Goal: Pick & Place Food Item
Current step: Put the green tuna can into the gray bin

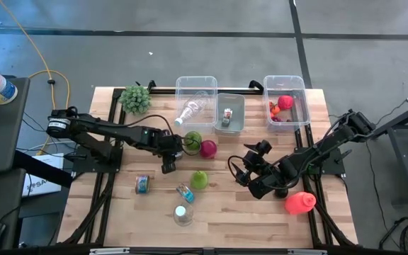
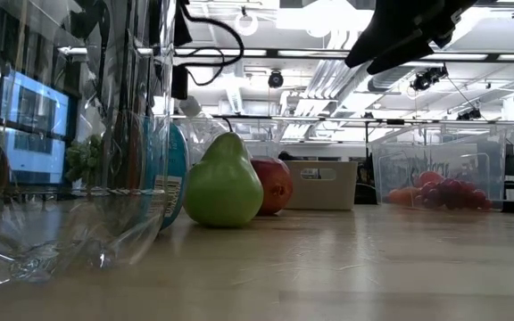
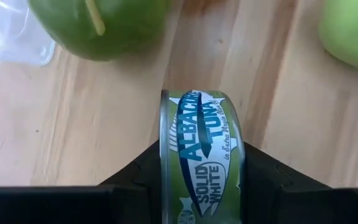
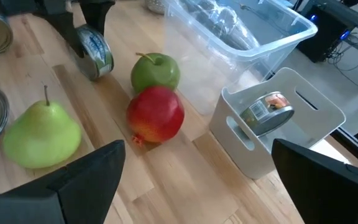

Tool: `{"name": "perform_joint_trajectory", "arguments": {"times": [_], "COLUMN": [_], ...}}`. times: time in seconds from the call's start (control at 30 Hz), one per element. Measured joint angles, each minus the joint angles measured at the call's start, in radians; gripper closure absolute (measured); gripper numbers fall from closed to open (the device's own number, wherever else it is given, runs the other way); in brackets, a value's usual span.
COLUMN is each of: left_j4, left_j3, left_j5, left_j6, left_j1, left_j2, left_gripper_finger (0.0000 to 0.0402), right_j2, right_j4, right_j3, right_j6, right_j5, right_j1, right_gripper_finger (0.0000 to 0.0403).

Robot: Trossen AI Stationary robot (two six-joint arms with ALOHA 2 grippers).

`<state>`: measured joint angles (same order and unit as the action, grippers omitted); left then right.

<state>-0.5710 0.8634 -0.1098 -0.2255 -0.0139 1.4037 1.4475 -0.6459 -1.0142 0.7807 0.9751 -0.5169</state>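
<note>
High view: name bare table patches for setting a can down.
Bare: the front edge between the cup and the right gripper; the front-left corner beside the loose can. Crowded: the middle, where the left gripper grips a tuna can by the apple and pear.

A: Tuna can [image 3: 202, 155] — label is seen as green, with a blue band and white lettering; rim is silver. Fingers [image 3: 135, 180] on either side are black.
B: Confirmed. Apple [image 4: 156, 73] is marked green, pear [image 4: 42, 134] yellow-green, the round fruit [image 4: 156, 114] beside the apple red.
A: Table [image 1: 246, 212] is logged as light wood with visible grain.
B: Small bin [image 4: 278, 134] is tagged pale grey; the can inside [image 4: 266, 111] is silver with an orange-and-green label.
A: Large bins [image 1: 197, 95] are noted as clear. Red and purple fruit [image 1: 282, 108] is seen in the right one.
B: Leafy bunch [image 1: 135, 99] is green, squeeze bottle [image 1: 299, 202] red.
</note>
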Motion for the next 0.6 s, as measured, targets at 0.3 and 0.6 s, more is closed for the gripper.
{"name": "perform_joint_trajectory", "arguments": {"times": [0.3,0.6], "left_j4": [-0.077,0.080], "left_j3": [0.117,0.179], "left_j5": [-0.036,-0.063], "left_j6": [0.082,0.250], "left_j1": [-0.046,-0.142], "left_j2": [-0.148,-0.252], "left_gripper_finger": [0.0258,0.0265], "right_j2": [0.000,0.000], "right_j4": [0.149,0.476], "right_j3": [0.001,0.001], "right_j6": [-0.099,-0.481], "right_j5": [-0.070,-0.210], "right_j1": [0.000,0.046], "right_gripper_finger": [0.0008,0.0008]}}
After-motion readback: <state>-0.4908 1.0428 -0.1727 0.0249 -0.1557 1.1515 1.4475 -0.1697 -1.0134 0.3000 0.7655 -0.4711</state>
